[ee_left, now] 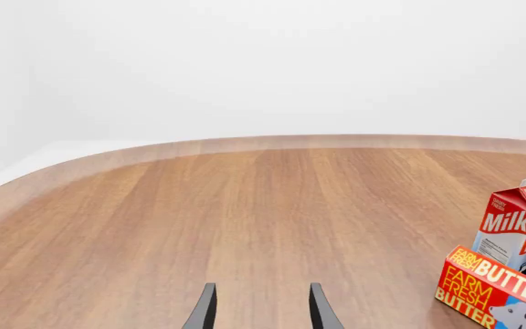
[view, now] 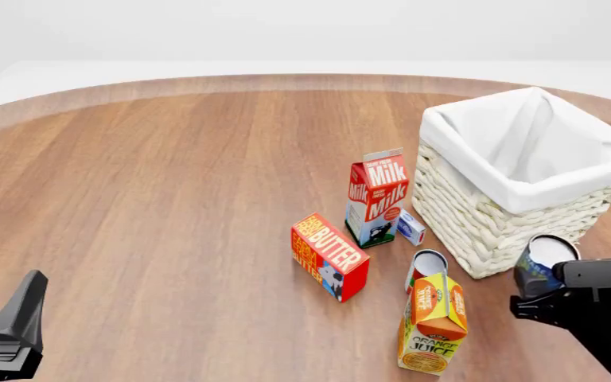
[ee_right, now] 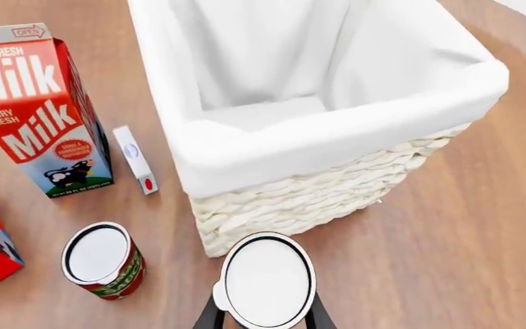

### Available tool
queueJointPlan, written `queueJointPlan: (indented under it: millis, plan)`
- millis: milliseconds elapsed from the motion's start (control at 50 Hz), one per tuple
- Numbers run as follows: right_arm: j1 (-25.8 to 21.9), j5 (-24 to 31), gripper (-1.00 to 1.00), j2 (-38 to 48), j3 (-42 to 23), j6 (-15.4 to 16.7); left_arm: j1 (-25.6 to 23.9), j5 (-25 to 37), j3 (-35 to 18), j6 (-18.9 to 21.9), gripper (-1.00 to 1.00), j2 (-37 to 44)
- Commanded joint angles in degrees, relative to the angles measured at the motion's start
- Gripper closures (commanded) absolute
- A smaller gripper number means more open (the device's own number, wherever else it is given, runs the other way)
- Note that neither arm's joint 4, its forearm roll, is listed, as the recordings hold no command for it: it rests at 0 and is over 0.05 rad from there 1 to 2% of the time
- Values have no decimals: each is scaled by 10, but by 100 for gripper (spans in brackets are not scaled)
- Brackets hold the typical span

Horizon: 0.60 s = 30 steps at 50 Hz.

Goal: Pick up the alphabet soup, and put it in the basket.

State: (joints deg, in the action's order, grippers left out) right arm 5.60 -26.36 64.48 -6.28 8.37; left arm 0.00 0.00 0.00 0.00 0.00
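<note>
Bench [view: 178, 199]: wide brown wood-grain top with a curved far edge, carrying everything.
Basket [view: 486, 215]: large square off-white wicker basket with white cloth lining folded over its rim, on the right half; nothing shows inside it.
Cartons: red-and-white milk carton [view: 377, 196] upright just left of the basket; orange juice carton [view: 433, 325] nearer the arms; red butter box [view: 330, 256] lying left of both.
Red-labelled can [ee_right: 103, 259]: upright on the bench beside the basket's near corner, not the target.
Alphabet soup [ee_right: 267, 279]: small can with a blue and orange-yellow label and pale top, pinched between the fingers of the right gripper [ee_right: 265, 319], upright, long axis vertical, lid towards the wrist camera.
Key relation: the can sits just short of the basket's near wall, well below its rim; the opening lies forward and slightly left, so I judge the move needs lift, then forward travel.
Left gripper [ee_left: 260, 308]: fingers spread, holding nothing, well apart on the left.
</note>
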Motion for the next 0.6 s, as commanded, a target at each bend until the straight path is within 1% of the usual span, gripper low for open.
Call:
queueJointPlan:
  millis: [20, 300, 460, 600]
  plan:
    - [2, 35, 100, -42, -14, -6, 0, 0, 0, 0, -100, 0]
    - [6, 72, 100, -88, -22, -5, 0, 0, 0, 0, -100, 0]
    - [6, 103, 100, -117, -40, -3, 0, 0, 0, 0, -100, 0]
    - [4, 115, 100, -126, -50, -1, 0, 0, 0, 0, -100, 0]
